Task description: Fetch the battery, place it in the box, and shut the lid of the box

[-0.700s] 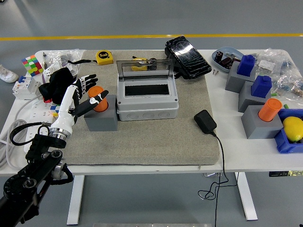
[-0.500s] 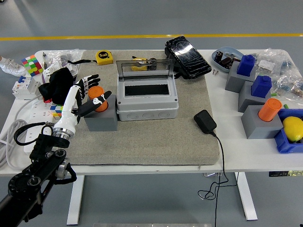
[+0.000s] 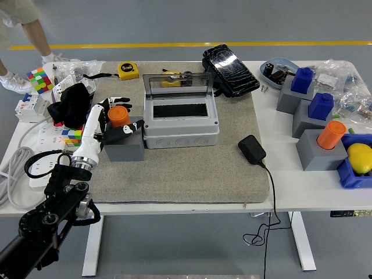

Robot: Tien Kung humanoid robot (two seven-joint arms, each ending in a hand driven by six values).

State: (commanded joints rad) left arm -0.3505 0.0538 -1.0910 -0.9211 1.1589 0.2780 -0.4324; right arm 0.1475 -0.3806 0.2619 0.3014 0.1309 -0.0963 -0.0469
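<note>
The orange battery (image 3: 118, 115) stands upright in a grey holder block (image 3: 124, 147) on the grey mat, left of the grey box (image 3: 181, 129). The box's clear lid (image 3: 177, 85) stands open at its back edge, and the inside is dark. My left hand (image 3: 116, 118) reaches in from the lower left. Its fingers (image 3: 111, 104) are spread behind the battery and its thumb lies across the holder's top in front of it. They bracket the battery without clearly closing on it. The right arm is out of view.
A black pouch (image 3: 231, 68) and a yellow tape measure (image 3: 128, 70) lie behind the box. A black adapter (image 3: 251, 149) with its cable lies to the right. Grey holders with blue and orange pieces (image 3: 332, 135) stand far right. A black cloth (image 3: 71, 102) and a colour cube (image 3: 39, 79) are at left. A person's legs (image 3: 26, 26) show top left.
My left hand has moved right and slightly down, from beside the battery to around it, with the thumb dropped onto the holder's top. A person has walked into view at top left.
</note>
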